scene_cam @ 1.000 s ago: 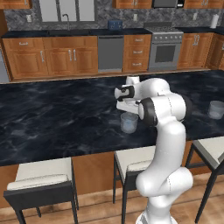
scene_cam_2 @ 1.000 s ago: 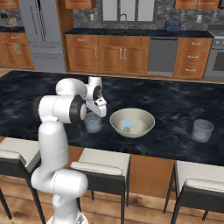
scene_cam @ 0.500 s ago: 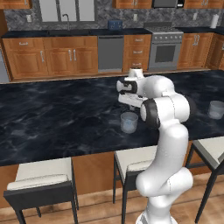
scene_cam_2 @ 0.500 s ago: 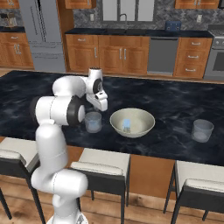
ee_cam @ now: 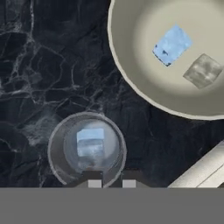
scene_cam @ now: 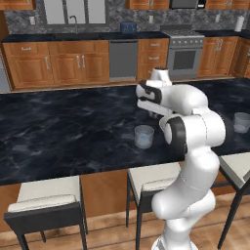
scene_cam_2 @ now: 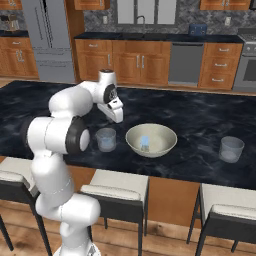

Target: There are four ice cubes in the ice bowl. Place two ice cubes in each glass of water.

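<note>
Empty gripper above glass with ice in it

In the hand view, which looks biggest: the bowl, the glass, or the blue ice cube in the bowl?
1. ice bowl, cut off by the picture's edge
2. glass
3. blue ice cube

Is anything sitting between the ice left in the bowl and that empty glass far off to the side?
Nothing visible does. The ice cubes lie in the ice bowl, and only bare dark counter runs from there to the far glass. The near glass stands on the bowl's other side.
</note>
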